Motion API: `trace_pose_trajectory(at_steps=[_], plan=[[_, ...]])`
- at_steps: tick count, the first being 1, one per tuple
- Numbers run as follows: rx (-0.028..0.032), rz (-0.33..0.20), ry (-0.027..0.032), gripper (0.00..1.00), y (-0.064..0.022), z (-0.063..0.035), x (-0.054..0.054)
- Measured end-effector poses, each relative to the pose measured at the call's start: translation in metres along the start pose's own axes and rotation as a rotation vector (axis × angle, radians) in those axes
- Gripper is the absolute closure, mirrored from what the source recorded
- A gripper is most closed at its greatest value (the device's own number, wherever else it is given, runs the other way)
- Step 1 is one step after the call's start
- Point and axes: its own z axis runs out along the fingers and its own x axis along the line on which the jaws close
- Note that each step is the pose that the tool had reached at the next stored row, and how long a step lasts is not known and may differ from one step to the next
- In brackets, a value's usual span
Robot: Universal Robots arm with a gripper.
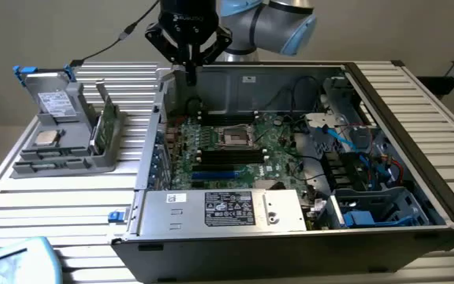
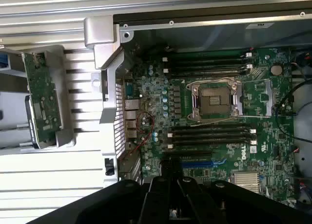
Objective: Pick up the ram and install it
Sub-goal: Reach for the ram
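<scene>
My gripper (image 1: 190, 65) hangs over the rear wall of the open computer case (image 1: 416, 177), at the exterior view's upper left. Its fingers (image 2: 153, 195) are shut and hold nothing. Below lies the green motherboard (image 2: 161, 117) with its square processor socket (image 2: 214, 100). Black memory slots (image 2: 209, 134) lie on both sides of the socket, and their white clips show at the ends.
A grey parts tray (image 1: 61, 160) stands on the slatted table (image 1: 45, 207) at the exterior view's left. It holds a broad green card (image 1: 104, 124), a drive (image 1: 54, 103) and a small silver chip (image 1: 47, 138). A power supply (image 1: 227, 208) fills the case's near end, and cables (image 1: 353, 148) fill its right side.
</scene>
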Motion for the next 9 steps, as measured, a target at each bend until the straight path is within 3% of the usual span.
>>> trace_pose_trajectory(at_steps=[9], plan=[[0.0001, 0.0, 0.0023, 0.89, 0.0, 0.0, 0.0]])
